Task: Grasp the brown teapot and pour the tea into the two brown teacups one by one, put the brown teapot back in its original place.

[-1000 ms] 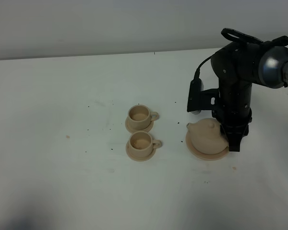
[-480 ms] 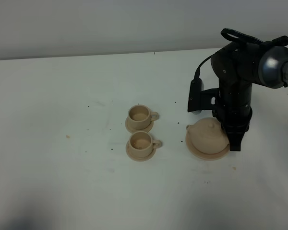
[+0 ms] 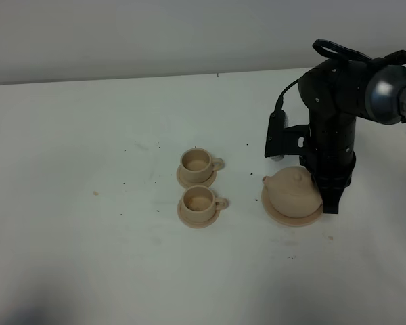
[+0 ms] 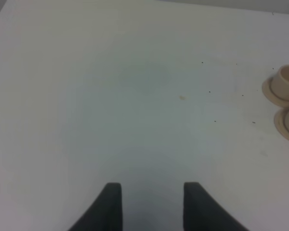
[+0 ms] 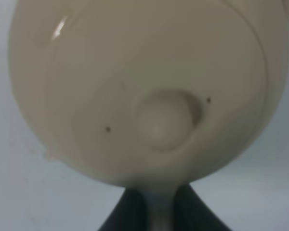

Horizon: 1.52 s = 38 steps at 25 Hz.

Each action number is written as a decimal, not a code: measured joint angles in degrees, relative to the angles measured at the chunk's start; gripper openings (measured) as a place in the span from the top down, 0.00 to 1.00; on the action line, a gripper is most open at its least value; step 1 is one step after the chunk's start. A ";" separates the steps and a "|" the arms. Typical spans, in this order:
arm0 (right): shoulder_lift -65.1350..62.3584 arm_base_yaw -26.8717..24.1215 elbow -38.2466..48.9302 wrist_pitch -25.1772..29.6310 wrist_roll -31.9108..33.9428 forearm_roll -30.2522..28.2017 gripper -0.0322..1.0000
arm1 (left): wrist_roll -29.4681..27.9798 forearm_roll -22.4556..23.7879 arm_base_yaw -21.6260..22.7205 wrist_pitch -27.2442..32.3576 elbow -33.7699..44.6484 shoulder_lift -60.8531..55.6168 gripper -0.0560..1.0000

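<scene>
Fingers (image 5: 123, 216) (R arm) clamped on brown teapot (image 5: 149, 72) handle, held btwn them.

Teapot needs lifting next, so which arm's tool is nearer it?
Right. The right tool grips the teapot by its handle; the left tool hangs above the table, beyond the teacups.

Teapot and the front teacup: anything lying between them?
Just bare table between the teapot on its plate and the front teacup, seen in exterior high view.
</scene>
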 joint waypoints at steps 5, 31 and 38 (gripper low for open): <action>0.00 0.00 -0.32 0.58 0.05 0.30 0.86 | 0.00 0.00 0.00 0.00 0.00 0.00 0.64; 0.00 -2.88 -4.17 3.66 1.11 7.57 0.86 | 0.00 0.00 0.00 0.00 0.00 0.00 0.64; 0.00 -3.13 -4.28 3.81 1.11 8.07 0.86 | 0.00 0.00 0.00 0.00 0.00 0.00 0.64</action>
